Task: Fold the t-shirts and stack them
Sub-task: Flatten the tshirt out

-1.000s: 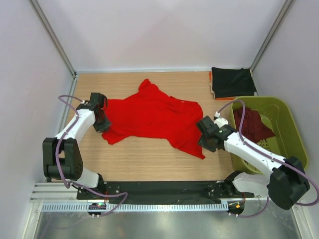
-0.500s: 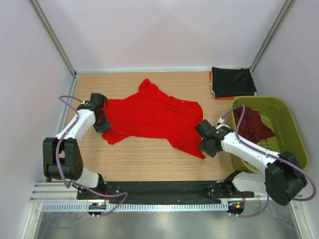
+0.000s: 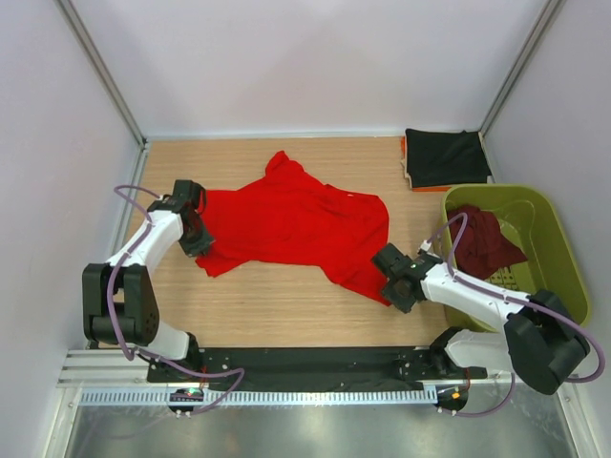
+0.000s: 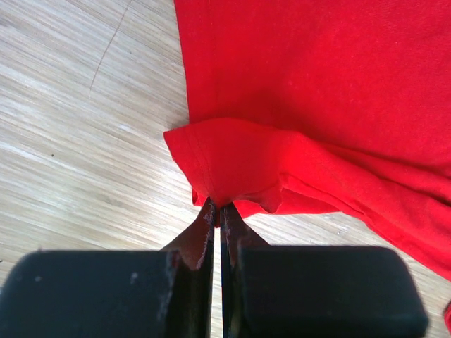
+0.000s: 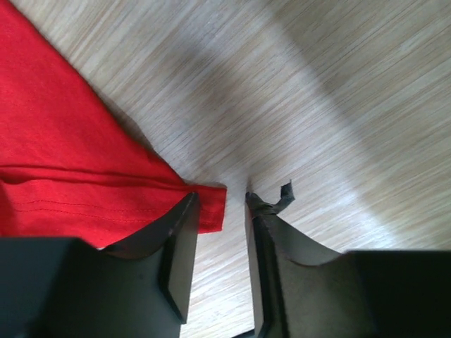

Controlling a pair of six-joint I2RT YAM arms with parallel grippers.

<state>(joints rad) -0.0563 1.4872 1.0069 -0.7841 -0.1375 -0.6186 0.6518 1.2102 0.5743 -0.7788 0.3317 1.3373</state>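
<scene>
Bright even light, soft shadows, sharp overview, wrist views blurred up close

You'll find nothing to read here: the red t-shirt (image 3: 296, 224), the black t-shirt (image 3: 446, 157), the basket (image 3: 506, 194) and the tabletop (image 3: 286, 305) carry no legible text, label, brand or number.

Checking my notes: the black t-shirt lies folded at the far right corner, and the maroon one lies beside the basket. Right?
No: the top view shows the maroon t-shirt inside the basket, not beside it. The black t-shirt is folded at the far right corner.
</scene>
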